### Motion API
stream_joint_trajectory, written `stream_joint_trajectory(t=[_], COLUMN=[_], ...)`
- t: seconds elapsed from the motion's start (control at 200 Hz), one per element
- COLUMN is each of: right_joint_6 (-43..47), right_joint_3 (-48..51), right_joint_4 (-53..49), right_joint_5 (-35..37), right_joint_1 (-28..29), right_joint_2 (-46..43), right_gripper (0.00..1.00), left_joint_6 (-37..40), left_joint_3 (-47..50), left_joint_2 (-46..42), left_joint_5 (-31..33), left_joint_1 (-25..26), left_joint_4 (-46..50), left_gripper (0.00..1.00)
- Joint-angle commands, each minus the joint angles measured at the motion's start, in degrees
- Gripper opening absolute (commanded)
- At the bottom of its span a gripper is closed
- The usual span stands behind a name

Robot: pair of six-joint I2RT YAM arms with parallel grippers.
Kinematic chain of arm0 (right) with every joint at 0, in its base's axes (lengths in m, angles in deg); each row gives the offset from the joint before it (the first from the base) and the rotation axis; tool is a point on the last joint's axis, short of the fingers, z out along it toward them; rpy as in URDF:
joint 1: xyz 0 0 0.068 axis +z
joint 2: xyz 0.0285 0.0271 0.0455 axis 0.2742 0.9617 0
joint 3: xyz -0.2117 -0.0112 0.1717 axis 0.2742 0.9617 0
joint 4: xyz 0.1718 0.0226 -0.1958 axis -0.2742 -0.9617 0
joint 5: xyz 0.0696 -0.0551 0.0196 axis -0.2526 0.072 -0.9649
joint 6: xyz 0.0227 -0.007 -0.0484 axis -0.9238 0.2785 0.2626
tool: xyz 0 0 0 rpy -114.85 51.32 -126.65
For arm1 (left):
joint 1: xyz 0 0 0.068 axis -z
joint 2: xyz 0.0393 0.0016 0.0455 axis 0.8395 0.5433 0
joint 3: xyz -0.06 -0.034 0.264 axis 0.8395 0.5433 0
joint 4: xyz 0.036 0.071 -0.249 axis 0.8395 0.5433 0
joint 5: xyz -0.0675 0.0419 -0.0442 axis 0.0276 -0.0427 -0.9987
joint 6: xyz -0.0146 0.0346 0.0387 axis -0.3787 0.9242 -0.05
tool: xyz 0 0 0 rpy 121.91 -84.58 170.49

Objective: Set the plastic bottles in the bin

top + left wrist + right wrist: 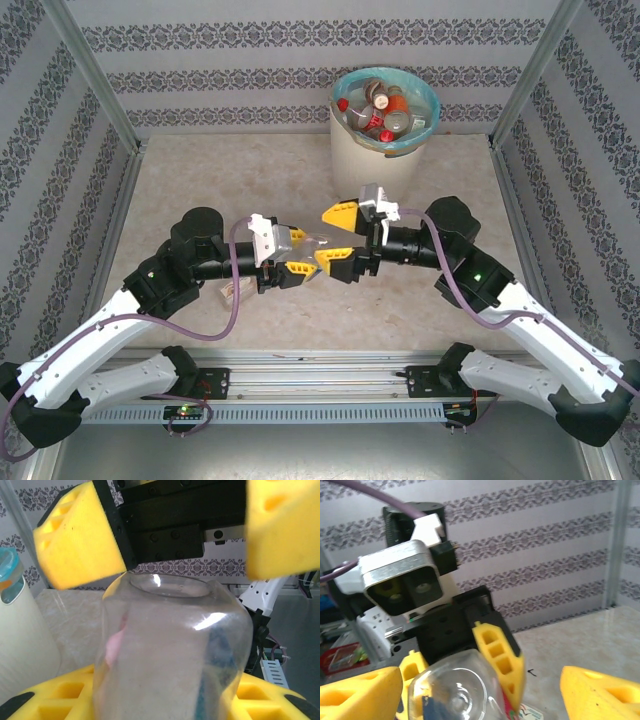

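Observation:
A clear plastic bottle [311,243] hangs above the table's middle, and my left gripper [298,252] is shut on it. In the left wrist view the bottle [170,645] sits between my yellow fingers [50,702], its base pointing away. My right gripper [338,238] faces it, open, with one finger [80,535] on each side of the bottle's base and not touching it. In the right wrist view the bottle [457,690] lies between my spread fingers [360,695]. The cream bin [372,160] with a blue-green liner stands at the back and holds several bottles [385,110].
Patterned walls and metal posts close in the table on three sides. A small pale item [230,290] lies on the table under the left arm. The bin [20,630] stands to the left in the left wrist view.

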Motion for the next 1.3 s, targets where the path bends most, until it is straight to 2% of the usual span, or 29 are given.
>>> stream_joint_trajectory(t=[0.0, 0.13, 0.335, 0.455, 0.6, 0.699, 0.789, 0.884, 0.959, 1.054, 1.164, 1.239, 1.294], right_joint_6=[3.4, 5.7, 8.0, 9.4, 10.3, 10.3, 10.4, 11.1, 11.9, 14.0, 18.5, 21.5, 22.3], right_joint_3=[-2.5, -3.7, -3.6, -3.5, -3.5, -3.5, -3.3, -3.3, -3.6, -5.7, -11.7, -17.6, -23.6], right_joint_4=[0.7, -1.7, -3.1, -3.8, -4.5, -4.0, -3.6, -3.7, -3.9, -6.1, -10.7, -13.5, -16.7], right_joint_5=[-5.5, -4.4, -2.5, -1.8, -0.2, 1.9, 5.5, 8.3, 10.6, 16.0, 28.3, 36.5, 39.6], right_joint_1=[1.4, 3.2, 4.3, 4.4, 4.4, 4.4, 4.4, 4.4, 4.3, 4.1, 3.2, 0.3, -3.6], right_joint_2=[1.4, 2.9, 3.0, 2.9, 2.3, 1.3, 0.1, -1.2, -2.0, -2.6, -1.2, 2.2, 5.7], right_gripper=[0.82, 0.82, 0.7, 0.68, 0.51, 0.39, 0.32, 0.3, 0.3, 0.3, 0.32, 0.31, 0.27], left_joint_6=[-1.4, -2.3, -4.2, -4.9, -5.4, -5.8, -6.3, -6.5, -6.1, -5.0, -4.0, -3.2, -2.5], left_joint_3=[0.0, 0.0, 0.3, 0.4, 0.4, 1.4, 3.3, 4.6, 5.5, 6.9, 8.5, 9.3, 9.4], left_joint_2=[-1.0, -0.9, -1.0, -1.1, -0.9, -1.2, -2.2, -2.9, -3.4, -4.6, -6.3, -7.2, -7.5], left_joint_5=[-2.2, -4.8, -7.5, -7.9, -8.1, -6.6, -3.2, 0.2, 2.5, 6.2, 12.4, 15.9, 17.5], left_joint_1=[0.8, 0.8, 0.8, 0.8, 0.8, 0.7, 0.7, 0.8, 0.8, 0.8, 0.8, 0.8, 0.8], left_joint_4=[-3.9, -4.6, -6.7, -8.3, -9.5, -11.3, -13.8, -15.1, -15.5, -16.0, -17.2, -17.2, -16.6], left_gripper=[0.39, 0.39, 0.4, 0.4, 0.44, 0.56, 0.66, 0.81, 0.88, 0.93, 0.97, 0.99, 0.99])
